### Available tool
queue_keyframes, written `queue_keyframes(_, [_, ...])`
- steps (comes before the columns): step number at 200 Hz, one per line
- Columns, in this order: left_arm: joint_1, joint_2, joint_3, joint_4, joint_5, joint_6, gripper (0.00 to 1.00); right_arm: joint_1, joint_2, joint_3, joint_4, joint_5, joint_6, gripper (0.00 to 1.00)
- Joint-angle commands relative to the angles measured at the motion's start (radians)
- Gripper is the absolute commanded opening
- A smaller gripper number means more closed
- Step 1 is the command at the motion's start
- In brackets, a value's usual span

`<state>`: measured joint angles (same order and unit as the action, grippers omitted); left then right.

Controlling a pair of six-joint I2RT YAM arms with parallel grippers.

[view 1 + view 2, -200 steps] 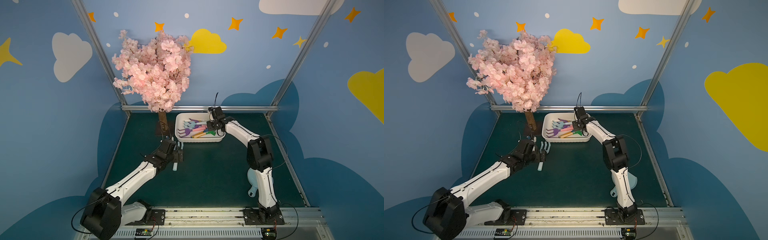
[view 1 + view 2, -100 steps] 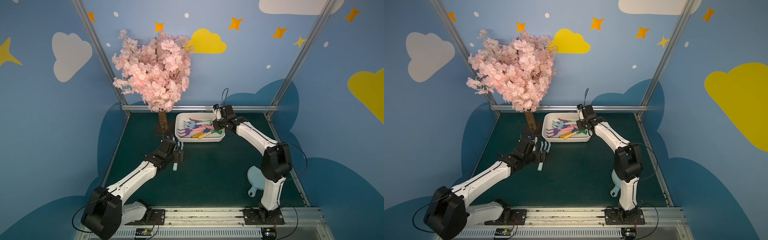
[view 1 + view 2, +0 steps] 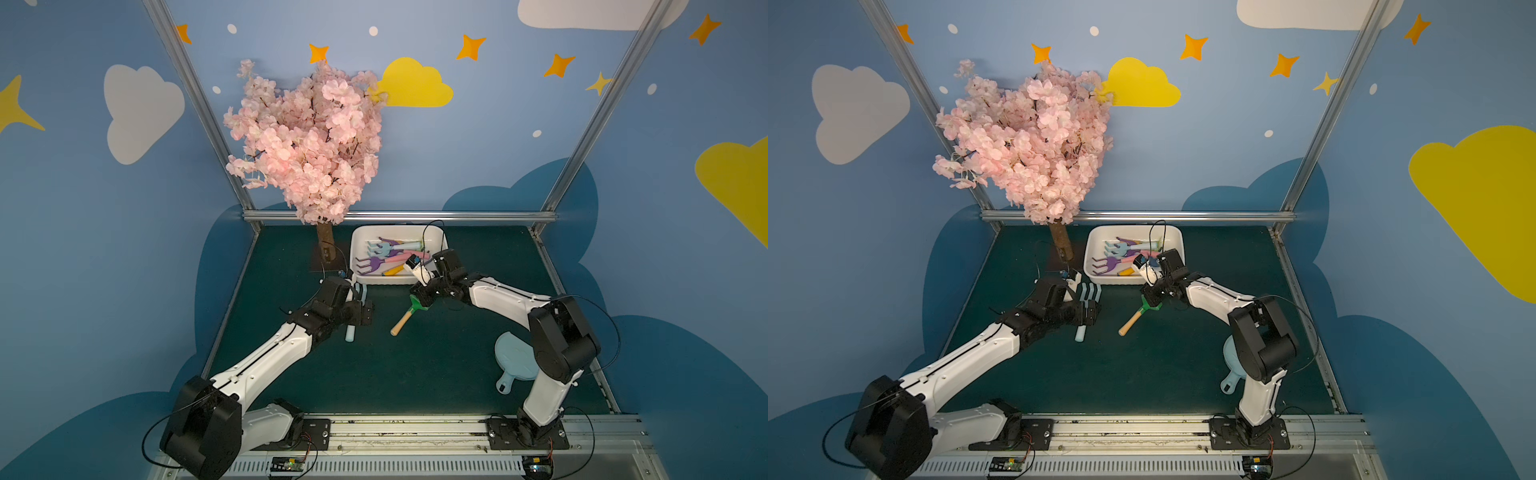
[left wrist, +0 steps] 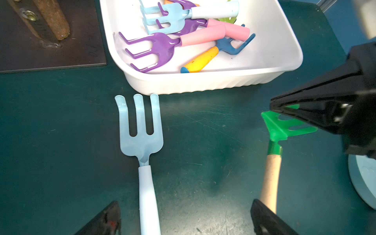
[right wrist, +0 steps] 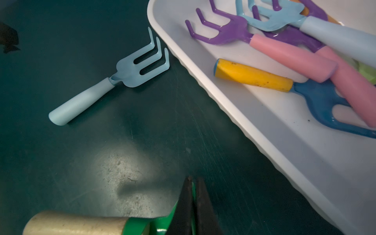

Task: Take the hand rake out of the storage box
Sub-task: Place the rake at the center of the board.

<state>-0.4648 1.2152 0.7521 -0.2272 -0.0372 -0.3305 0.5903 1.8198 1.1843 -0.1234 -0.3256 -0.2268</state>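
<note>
Left of centre in a top view, below the pink blossom tree (image 3: 307, 141), the left claw (image 3: 358, 311) hangs released, jaws wide, over a light blue rake (image 4: 142, 142) that lies flat on the green counter (image 3: 415, 374) with its tines just beside the storage box (image 3: 399, 281). That rake looks already set down, so the claw has nothing to hold. At centre, just in front of the box's near wall, the green rake (image 3: 409, 313) with the wooden handle is out of the box. The right claw (image 3: 424, 297) is clenched on its green head, and the handle slants down and leftward; whether its end touches the counter cannot be told. Pinching the head probably suited a tool picked from a crowded pile. Purple, blue and pale blue rakes remain heaped in the box. At lower right, a pale blue dish (image 3: 515, 357) sits behind the right arm.
</note>
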Motion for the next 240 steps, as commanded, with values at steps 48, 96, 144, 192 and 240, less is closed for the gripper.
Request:
queue_keyframes(48, [-0.061,0.089,0.043,0.005,0.066,0.073,1.0,0.029,0.132,0.059,-0.045,0.044,-0.016,0.0])
queue_keyframes(96, [-0.086,0.151,0.066,0.003,0.082,0.07,1.0,0.056,0.175,0.104,-0.103,0.14,-0.036,0.1])
queue_keyframes(144, [-0.122,0.188,0.082,-0.011,0.075,0.078,0.99,0.052,0.072,0.068,-0.112,0.186,-0.009,0.51])
queue_keyframes(192, [-0.207,0.251,0.112,-0.018,0.021,0.095,0.91,0.024,-0.065,-0.06,-0.06,0.27,0.141,0.63])
queue_keyframes(240, [-0.302,0.405,0.208,-0.022,-0.007,0.09,0.82,-0.057,-0.206,-0.175,-0.087,0.34,0.323,0.84])
